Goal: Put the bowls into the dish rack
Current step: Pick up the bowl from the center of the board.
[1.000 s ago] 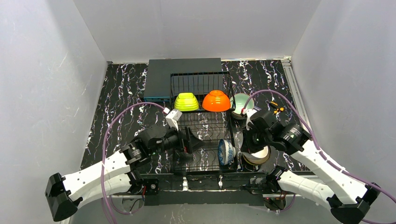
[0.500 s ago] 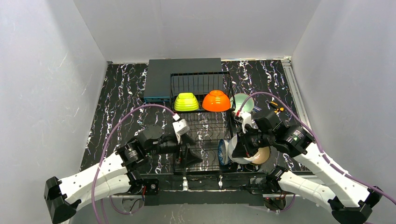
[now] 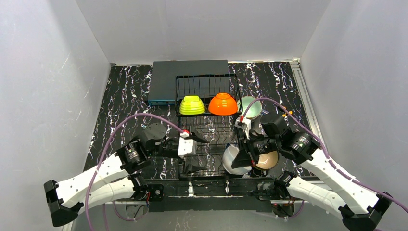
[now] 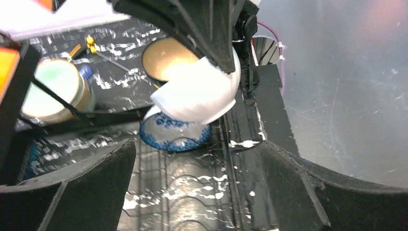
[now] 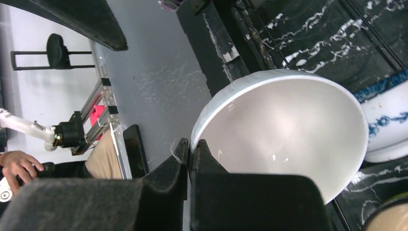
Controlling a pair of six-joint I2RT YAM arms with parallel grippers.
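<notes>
Loading is midway: right gripper [image 5: 190,150] pinches white bowl [image 5: 284,130] by its rim over rack [image 3: 206,86] beside patterned bowl [image 4: 173,135], and should next hand it to the left gripper; left gripper [image 4: 192,185] gapes empty.

Pale, bare walls [image 3: 202,29] box in the worktop [image 3: 125,96] on its far, left and right edges. Black surface, white veining, soft even light throughout.

I see the counter [image 3: 125,96] from above its near edge in the top view, while my two wrist cameras sit close, both catching the white bowl [image 3: 232,159] [image 4: 197,96] [image 5: 284,125] from opposite sides.
</notes>
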